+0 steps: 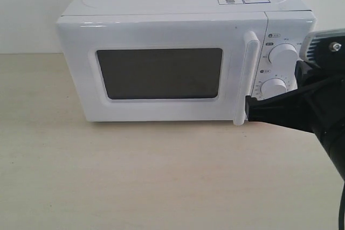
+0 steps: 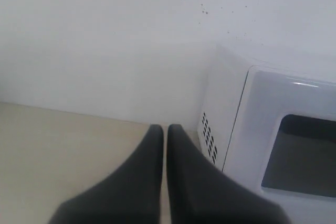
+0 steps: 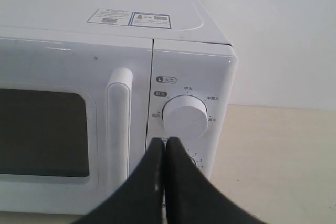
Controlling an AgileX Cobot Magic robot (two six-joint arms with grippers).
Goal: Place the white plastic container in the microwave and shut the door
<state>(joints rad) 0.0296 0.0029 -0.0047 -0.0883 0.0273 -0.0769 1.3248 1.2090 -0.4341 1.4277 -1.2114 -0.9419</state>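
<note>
Closure is looking complete: the door [image 1: 161,74] is sitting flush against the microwave [image 1: 161,4], which is standing along the back edge of the surface [image 1: 135,176]. I am holding my right gripper [image 3: 164,141] with its fingers pressed together on nothing, its tip at the lower end of the handle [image 1: 245,79], below the dials [image 1: 283,55]; whether it is touching, I cannot tell. My left gripper [image 2: 164,128] is hanging pinched together too, empty, near the microwave's vented side. The white plastic container is showing in no view, and the dark window [image 1: 159,74] is hiding the inside. If it is in there, I am judging the task as good as finished; otherwise opening, loading and shutting are all remaining.
</note>
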